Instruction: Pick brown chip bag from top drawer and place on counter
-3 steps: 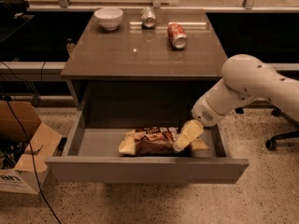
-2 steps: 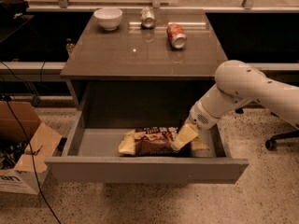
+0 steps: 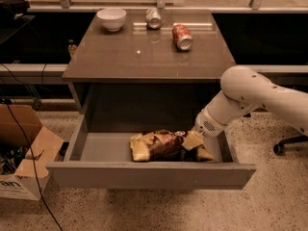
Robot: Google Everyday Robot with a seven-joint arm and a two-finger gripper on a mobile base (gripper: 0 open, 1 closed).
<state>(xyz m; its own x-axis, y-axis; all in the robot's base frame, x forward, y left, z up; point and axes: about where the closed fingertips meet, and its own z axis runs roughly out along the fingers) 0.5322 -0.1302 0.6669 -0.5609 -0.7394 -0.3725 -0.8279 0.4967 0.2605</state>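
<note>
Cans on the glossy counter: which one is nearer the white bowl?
The silver metal can, beside the white bowl; the red soda can lies farther right. The hand is down in the grey drawer, at the brown chip bag.

Dim warm light, pincer in shadowed drawer

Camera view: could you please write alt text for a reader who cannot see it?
The robot's gripper reaches into the open top drawer at the right end of the brown chip bag lying there. On the counter above sit a white bowl, a silver can and a red soda can on its side.
</note>
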